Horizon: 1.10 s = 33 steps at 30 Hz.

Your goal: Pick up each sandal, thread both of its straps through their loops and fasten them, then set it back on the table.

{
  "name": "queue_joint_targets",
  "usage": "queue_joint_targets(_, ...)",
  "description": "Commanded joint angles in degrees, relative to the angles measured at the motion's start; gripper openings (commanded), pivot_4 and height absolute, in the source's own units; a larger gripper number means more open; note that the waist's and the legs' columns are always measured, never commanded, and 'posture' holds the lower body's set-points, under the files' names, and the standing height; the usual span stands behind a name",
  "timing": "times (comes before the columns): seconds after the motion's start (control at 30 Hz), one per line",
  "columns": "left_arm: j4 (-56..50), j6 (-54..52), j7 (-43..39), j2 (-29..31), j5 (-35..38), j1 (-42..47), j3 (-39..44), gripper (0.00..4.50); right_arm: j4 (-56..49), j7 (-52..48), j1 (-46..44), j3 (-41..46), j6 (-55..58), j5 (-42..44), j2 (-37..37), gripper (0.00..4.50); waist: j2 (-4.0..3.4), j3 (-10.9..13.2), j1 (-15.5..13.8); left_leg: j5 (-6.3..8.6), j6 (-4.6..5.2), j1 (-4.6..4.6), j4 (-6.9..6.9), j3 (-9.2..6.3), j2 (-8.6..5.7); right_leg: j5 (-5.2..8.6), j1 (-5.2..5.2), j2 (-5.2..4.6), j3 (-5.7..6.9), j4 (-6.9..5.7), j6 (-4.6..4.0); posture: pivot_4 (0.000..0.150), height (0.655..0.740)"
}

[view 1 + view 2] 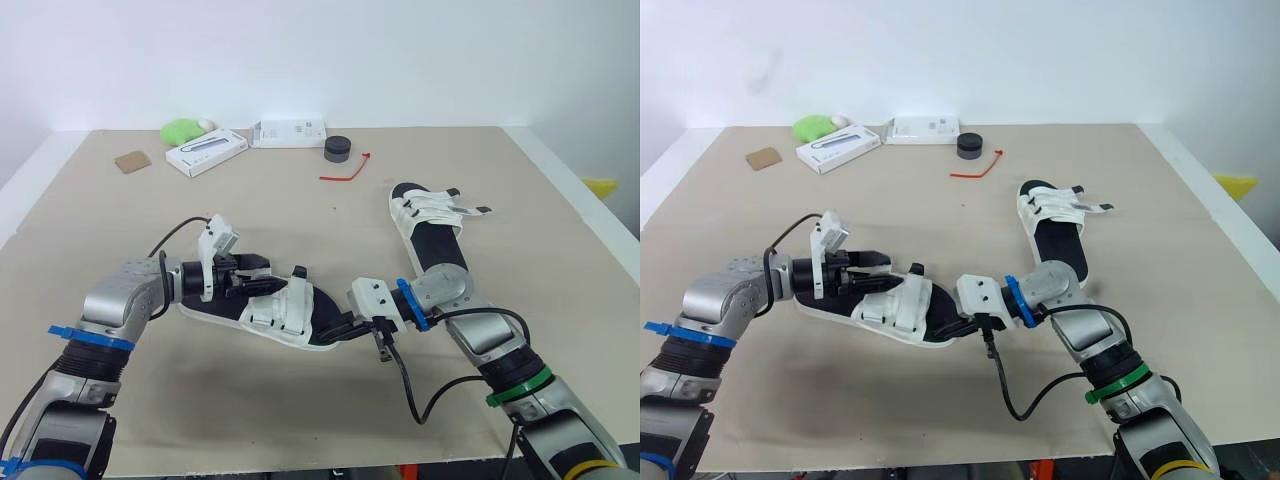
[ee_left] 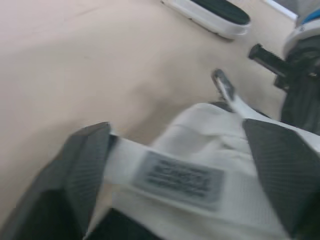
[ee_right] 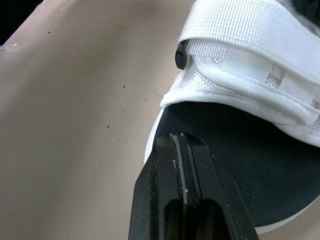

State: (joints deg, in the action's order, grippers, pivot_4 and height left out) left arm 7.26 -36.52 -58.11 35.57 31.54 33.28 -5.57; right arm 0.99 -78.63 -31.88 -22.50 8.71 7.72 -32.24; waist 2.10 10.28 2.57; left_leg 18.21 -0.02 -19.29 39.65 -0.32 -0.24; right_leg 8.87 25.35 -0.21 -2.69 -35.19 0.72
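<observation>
Nearest us, our right end effector [image 1: 335,334], fingers pressed together, sits at the toe of a white-strapped, black-footbed sandal [image 1: 285,312] near the worktop's [image 1: 120,230] middle. Our left end effector [image 1: 258,277] straddles its white strap [image 2: 180,175], fingers apart. A matching sandal [image 1: 430,225] lies toward the right edge.

The table [image 1: 100,220] holds two white sandals with black footbeds: a near sandal [image 1: 285,310] at centre and a far sandal [image 1: 425,210] to the right. Toward the far edge there are two white boxes, the left box [image 1: 206,152] and the right box [image 1: 288,132], one green lump [image 1: 182,130], one brown square pad [image 1: 132,161], one black round puck [image 1: 338,149] and one red cable tie [image 1: 340,177].
</observation>
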Motion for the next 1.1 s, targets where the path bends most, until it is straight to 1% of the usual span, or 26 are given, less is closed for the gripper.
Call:
queue_joint_targets(0.03, -1.7, 4.62, -2.57, 0.32, -0.11, 2.47, 3.22, 4.1, 0.48, -0.23, -0.3, -0.44, -0.17, -0.39, -0.13, 0.0, 0.0, 0.0, 0.01, 0.0, 0.0, 0.0, 0.0, 0.0, 0.0, 0.0, 0.0, -0.01, 0.0, 0.0, 0.0, 0.15, 0.74)
queue_joint_targets(0.1, -1.91, 5.58, -2.76, -0.55, 0.44, 3.46, 4.27, 4.1, 0.58, -0.21, -0.38, -0.43, -0.21, -0.41, -0.07, 0.0, 0.0, 0.0, 0.0, 0.01, 0.0, -0.01, 0.0, 0.0, 0.01, 0.0, 0.0, -0.02, 0.0, 0.0, 0.0, 0.15, 0.74)
queue_joint_targets(0.2, -3.66, 10.06, -4.87, -1.52, -0.38, 4.56, 4.13, 4.1, 0.76, -0.19, -0.45, -0.46, -0.26, -0.45, -0.01, 0.0, 0.0, 0.0, -0.01, 0.01, 0.0, -0.01, 0.0, -0.01, 0.01, -0.01, 0.0, -0.04, 0.0, 0.01, 0.01, 0.15, 0.74)
queue_joint_targets(0.3, -6.7, 12.09, -8.58, -1.82, -1.11, 4.56, 1.23, 4.1, 0.98, -0.11, -0.49, -0.57, -0.39, -0.58, 0.11, 0.0, 0.0, 0.0, 0.0, 0.01, 0.0, -0.01, 0.0, 0.01, 0.01, -0.01, 0.0, -0.04, -0.02, 0.0, 0.02, 0.15, 0.74)
queue_joint_targets(0.37, -7.16, 13.18, -10.15, -1.95, -2.82, 4.32, -1.07, 4.1, 1.11, -0.05, -0.55, -0.62, -0.44, -0.62, 0.23, 0.0, 0.0, 0.0, 0.0, 0.01, 0.0, -0.01, 0.0, 0.02, -0.01, 0.01, -0.01, -0.04, -0.02, 0.01, 0.04, 0.15, 0.74)
queue_joint_targets(0.47, -4.51, 15.4, -11.81, -2.44, -6.33, 4.51, -4.28, 3.37, 1.24, 0.13, -0.66, -0.73, -0.5, -0.71, 0.53, 0.0, 0.0, 0.0, 0.01, 0.01, 0.01, 0.01, 0.0, 0.06, -0.03, 0.0, -0.02, -0.01, -0.05, 0.01, 0.05, 0.15, 0.74)
queue_joint_targets(0.5, -3.33, 16.13, -11.99, -2.74, -7.42, 4.7, -5.01, 2.82, 1.23, 0.19, -0.67, -0.74, -0.48, -0.7, 0.61, 0.0, 0.0, 0.0, 0.02, 0.01, 0.01, 0.0, 0.01, 0.06, -0.02, -0.01, -0.02, 0.01, -0.05, 0.01, 0.06, 0.15, 0.74)
queue_joint_targets(0.57, -1.23, 16.78, -12.32, -3.45, -8.61, 5.17, -5.72, 2.15, 1.28, 0.27, -0.71, -0.73, -0.47, -0.72, 0.72, 0.0, 0.0, 0.0, 0.06, 0.01, 0.01, 0.02, 0.0, 0.09, 0.0, -0.01, -0.01, 0.06, -0.08, 0.0, 0.05, 0.15, 0.74)
queue_joint_targets(0.63, 1.64, 16.34, -11.99, -4.36, -9.8, 6.14, -6.26, 1.3, 1.21, 0.37, -0.66, -0.71, -0.43, -0.76, 0.8, 0.0, 0.0, 0.0, 0.02, 0.01, 0.01, 0.02, 0.0, 0.08, 0.03, -0.02, -0.01, 0.11, -0.07, 0.0, 0.03, 0.15, 0.74)
queue_joint_targets(0.7, 5.34, 14.94, -11.36, -4.83, -12.15, 7.2, -7.42, 0.31, 0.79, 0.58, -0.37, -0.67, -0.27, -0.74, 0.78, 0.0, 0.0, 0.0, -0.01, 0.0, 0.01, 0.0, 0.01, 0.1, 0.02, -0.01, -0.01, 0.11, -0.01, 0.0, 0.02, 0.15, 0.74)
queue_joint_targets(0.73, 6.64, 14.27, -11.27, -5.06, -12.74, 7.57, -7.6, 0.07, 0.62, 0.66, -0.26, -0.63, -0.17, -0.7, 0.76, 0.0, 0.0, 0.0, 0.0, 0.0, 0.01, 0.01, 0.01, 0.1, 0.01, -0.01, -0.02, 0.1, -0.02, 0.0, 0.02, 0.15, 0.74)
queue_joint_targets(0.9, 10.08, 13.85, -12.21, -5.02, -15.08, 8.87, -8.1, 0.07, 0.42, 0.77, 0.01, -0.54, -0.23, -0.75, 0.54, 0.0, 0.0, 0.0, 0.05, 0.02, 0.04, 0.01, 0.0, 0.09, 0.01, -0.01, -0.01, 0.09, -0.09, 0.0, 0.03, 0.15, 0.74)
queue_joint_targets(1.1, 9.77, 14.58, -13.81, -4.64, -17.29, 7.19, -9.63, 0.07, 0.45, 0.81, 0.05, -0.61, -0.35, -0.76, 0.57, 0.0, 0.0, 0.0, 0.04, 0.02, 0.05, 0.02, 0.0, 0.09, 0.02, -0.01, -0.01, 0.09, -0.09, 0.0, 0.03, 0.15, 0.74)
